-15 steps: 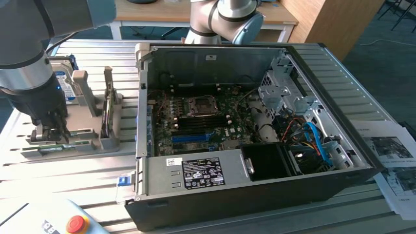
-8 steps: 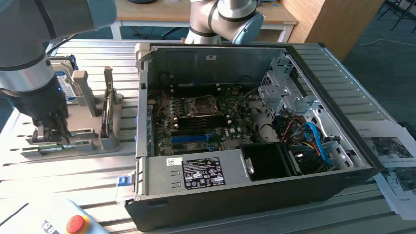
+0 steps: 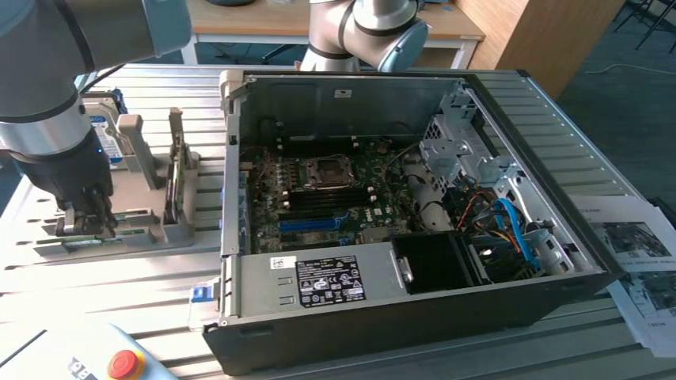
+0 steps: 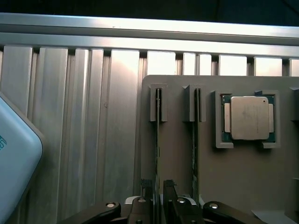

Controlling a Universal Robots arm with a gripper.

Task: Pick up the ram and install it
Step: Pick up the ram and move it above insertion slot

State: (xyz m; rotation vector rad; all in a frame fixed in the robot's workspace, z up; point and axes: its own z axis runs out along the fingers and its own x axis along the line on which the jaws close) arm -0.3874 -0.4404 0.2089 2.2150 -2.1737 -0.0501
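Ram (image 4: 158,135): edge-up in slot of grey holder (image 4: 243,177), lower left of exterior view, beside second stick (image 4: 195,140). Gripper (image 4: 159,198) straddles it, jaws apart, no grip made. You're at pick step; closing likely calls for pads square on board faces. Power supply label (image 3: 331,281): writing unreadable.

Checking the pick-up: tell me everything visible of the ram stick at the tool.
The ram shows edge-on: a thin dark board standing on its long edge in the grey holder, one end seated in a notched slot. A second stick stands parallel beside it, apart. The open tool straddles its other end; whether it touches the board cannot be told.
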